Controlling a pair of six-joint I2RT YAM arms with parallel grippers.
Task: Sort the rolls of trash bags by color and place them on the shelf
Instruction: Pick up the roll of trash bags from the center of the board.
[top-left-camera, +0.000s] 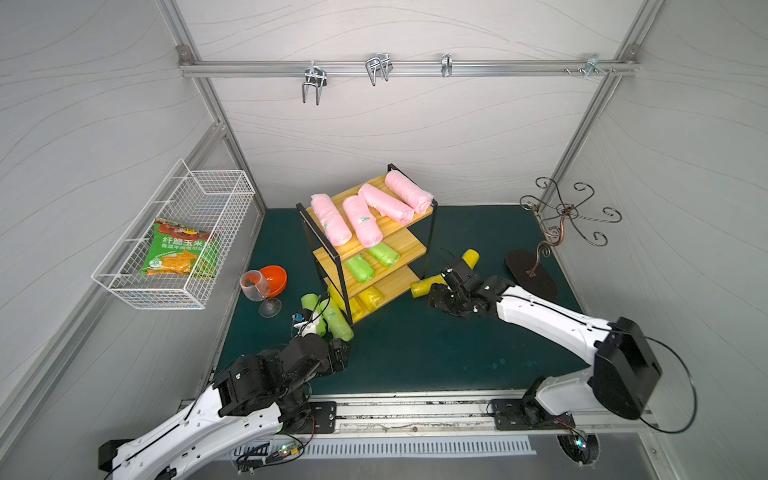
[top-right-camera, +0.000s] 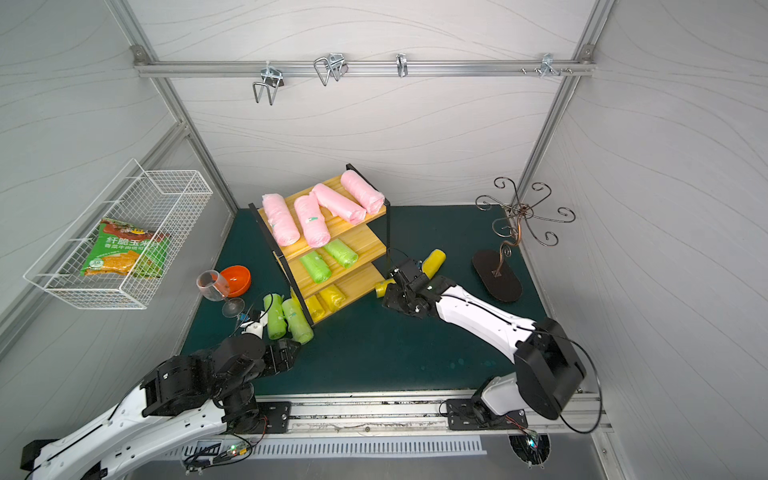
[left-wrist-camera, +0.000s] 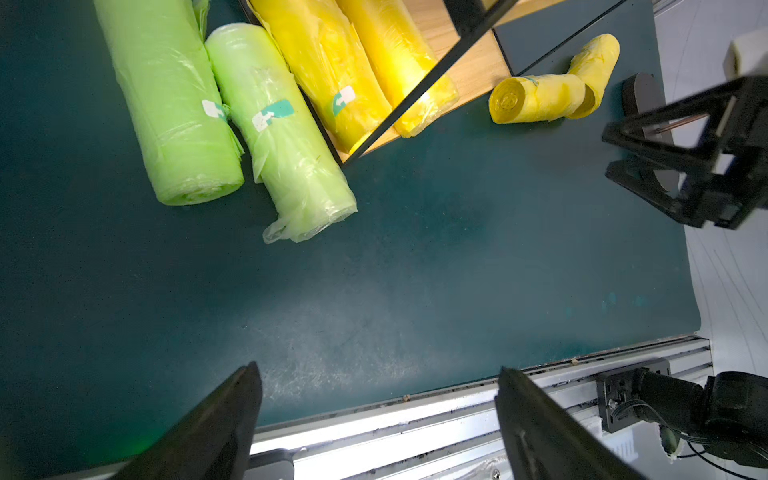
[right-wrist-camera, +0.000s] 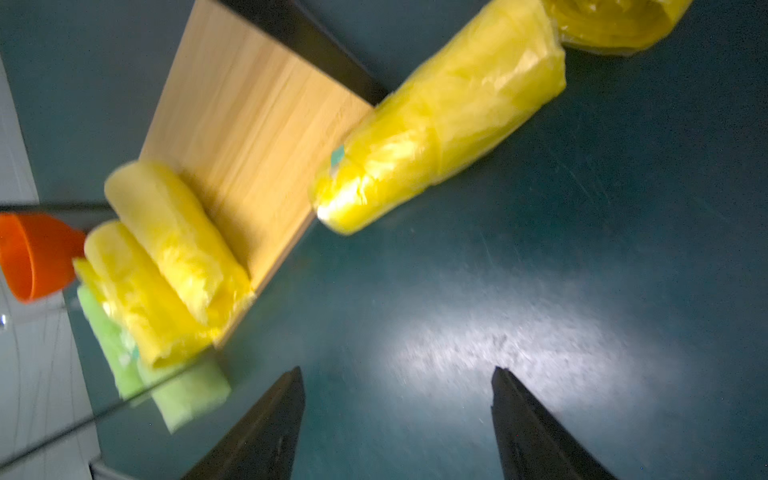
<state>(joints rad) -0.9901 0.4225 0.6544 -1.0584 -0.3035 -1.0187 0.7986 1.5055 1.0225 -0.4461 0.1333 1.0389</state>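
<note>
The shelf (top-left-camera: 411, 245) stands mid-mat. Its top board carries several pink rolls of trash bags (top-left-camera: 332, 222), the middle board two green ones (top-left-camera: 360, 268), the bottom board two yellow ones (top-left-camera: 371, 297). Two more green rolls (top-left-camera: 338, 320) (left-wrist-camera: 286, 137) lie on the mat by the shelf's left front corner. Right of the shelf lie a yellow roll (top-left-camera: 424, 287) (right-wrist-camera: 440, 129) and, behind it, another yellow roll (top-left-camera: 471, 257). My right gripper (top-left-camera: 438, 301) (right-wrist-camera: 399, 374) hangs open and empty just in front of the nearer yellow roll. My left gripper (top-left-camera: 343, 353) (left-wrist-camera: 378, 368) is open and empty, near the green rolls.
A white wire basket (top-left-camera: 124, 286) on the left wall holds a snack packet (top-left-camera: 178, 249). An orange bowl (top-left-camera: 274, 280) and a wine glass (top-left-camera: 255, 286) stand left of the shelf. A metal hook stand (top-left-camera: 536, 274) is at the right.
</note>
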